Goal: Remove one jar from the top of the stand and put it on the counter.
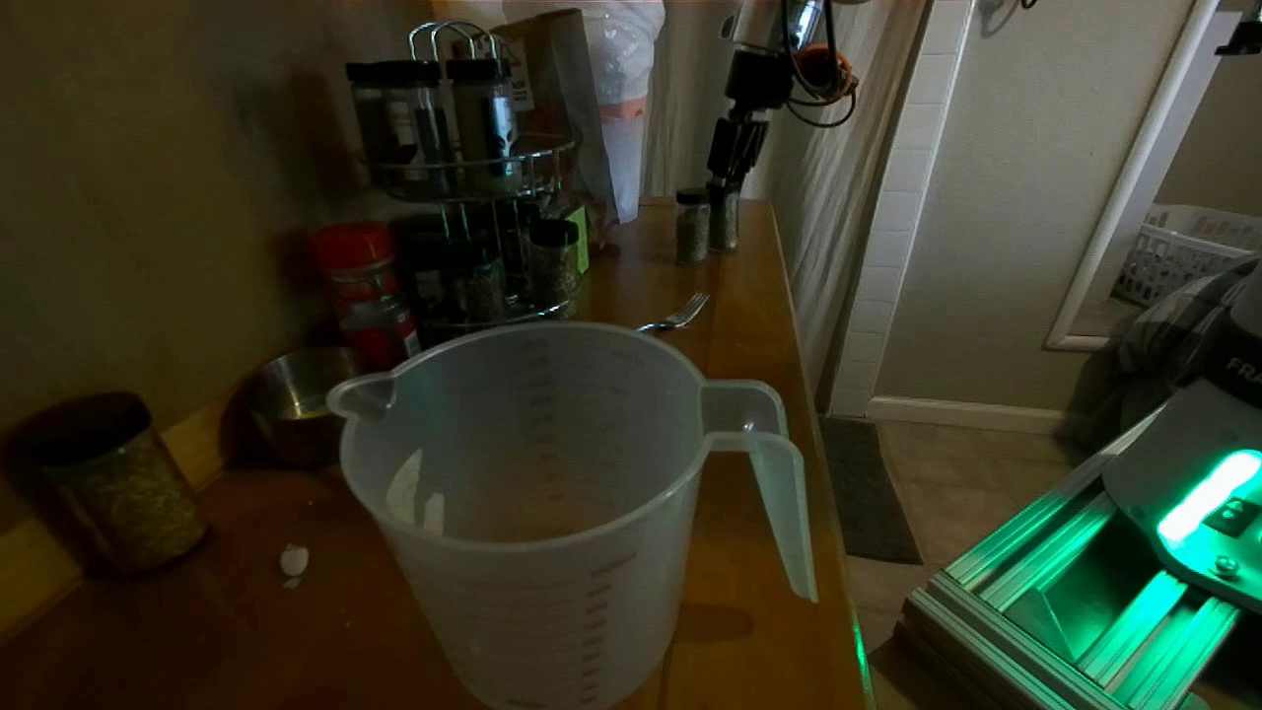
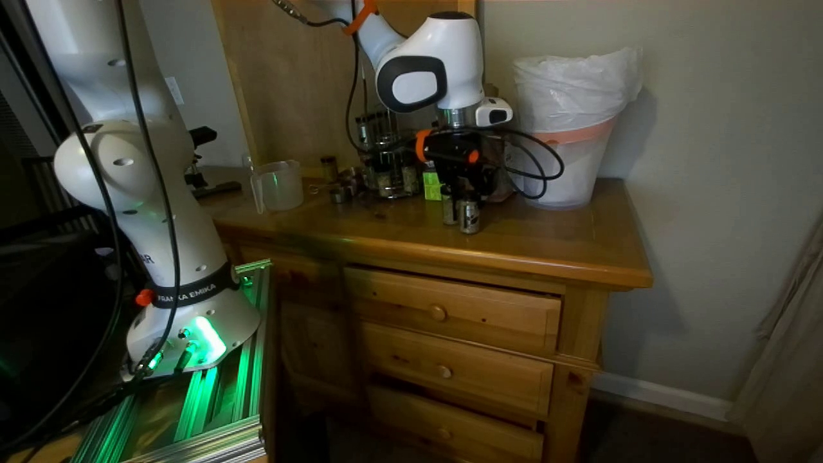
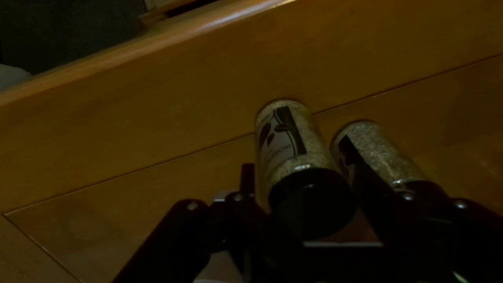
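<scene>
While pointing the gripper (image 3: 304,177) down over a jar (image 3: 292,145), has fingers (image 3: 371,196) apart on opposite sides of it; cannot tell whether squeezing or merely surrounding it. Shows this jar upright on the counter (image 3: 137,122), well apart from the stand (image 1: 548,155) and nearer the front edge than the stand. Has a second jar (image 3: 373,153) upright just beside, slightly closer to the stand. In an exterior view, carries dark-lidded jars (image 1: 483,116) on the stand's upper tier and more jars (image 1: 557,261) on the lower. Has a box (image 2: 432,185) just beside the stand and a fork (image 1: 680,316) near it. On the stand's opposite side from the gripper, has a bottle (image 1: 367,291) close by, a cup (image 1: 281,424) and the jug (image 1: 552,602). Farther from the stand than the gripper, has a bin (image 2: 582,164).
</scene>
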`<state>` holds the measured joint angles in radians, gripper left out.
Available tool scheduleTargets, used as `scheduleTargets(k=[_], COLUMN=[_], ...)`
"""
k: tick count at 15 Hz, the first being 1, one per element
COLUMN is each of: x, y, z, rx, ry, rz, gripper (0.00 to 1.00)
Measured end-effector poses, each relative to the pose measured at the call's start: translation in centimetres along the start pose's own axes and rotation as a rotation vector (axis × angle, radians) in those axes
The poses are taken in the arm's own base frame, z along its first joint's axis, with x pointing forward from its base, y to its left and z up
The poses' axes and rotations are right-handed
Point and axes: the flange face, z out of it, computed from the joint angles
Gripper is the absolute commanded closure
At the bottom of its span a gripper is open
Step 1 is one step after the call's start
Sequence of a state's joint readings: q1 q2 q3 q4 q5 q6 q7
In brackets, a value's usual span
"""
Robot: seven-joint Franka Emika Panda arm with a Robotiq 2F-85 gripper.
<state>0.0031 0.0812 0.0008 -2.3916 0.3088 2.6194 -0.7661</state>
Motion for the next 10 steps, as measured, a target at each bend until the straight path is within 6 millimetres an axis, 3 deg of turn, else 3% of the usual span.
scheduleTargets(k=[6, 10], x=[0.2, 0.8], y=[0.0, -0.2], z=[-0.6, -3.2], rx=[-0.006, -0.03], ry=[0.011, 0.057], rz=[0.004, 0.0], gripper=[0.0, 0.0])
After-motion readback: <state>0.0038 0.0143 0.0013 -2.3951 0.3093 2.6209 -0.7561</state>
